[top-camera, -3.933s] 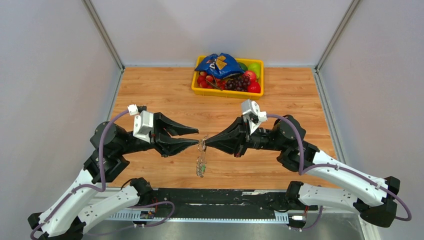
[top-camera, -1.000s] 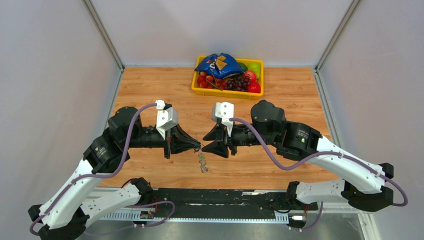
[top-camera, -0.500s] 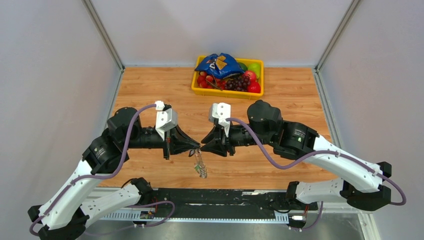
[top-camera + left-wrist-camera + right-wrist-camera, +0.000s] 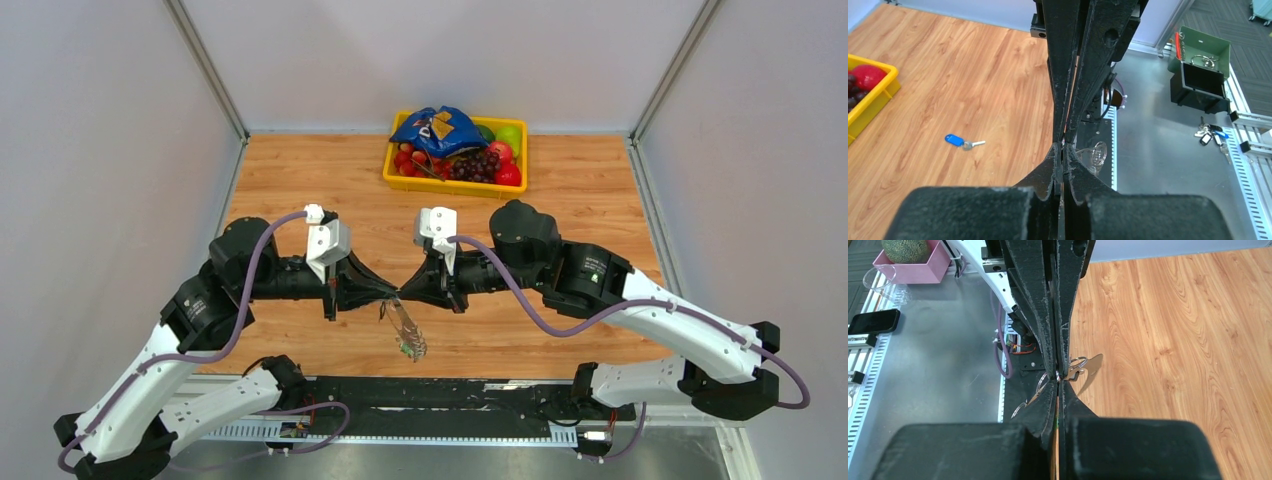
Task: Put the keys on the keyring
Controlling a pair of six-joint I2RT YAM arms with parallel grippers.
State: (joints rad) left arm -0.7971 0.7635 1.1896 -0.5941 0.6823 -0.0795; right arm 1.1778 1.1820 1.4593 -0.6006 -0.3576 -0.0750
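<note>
Silver metal glints at lower centre: the keyring [image 4: 403, 325] dangles in mid-air, off the counter [image 4: 600, 200], slanting down to the right from the spot where the two arms meet tip to tip. Left fingers [image 4: 372, 290]: pressed flat together, no gap, and the ring hangs right at their tips. Right fingers [image 4: 422, 288]: squeezed tight too, nose to nose with the left pair. In the right wrist view, loops of wire and a silver key blade [image 4: 1092, 365] poke out just beside the pinch, though what sits between those pads can't be made out. A green tag [image 4: 408, 349] hangs at the bottom of the bunch. On the wood, middle left of the left wrist view, one blue-headed key [image 4: 955, 139] lies flat, alone. The yellow bin [image 4: 452, 186] of fruit sits top centre, well apart.
</note>
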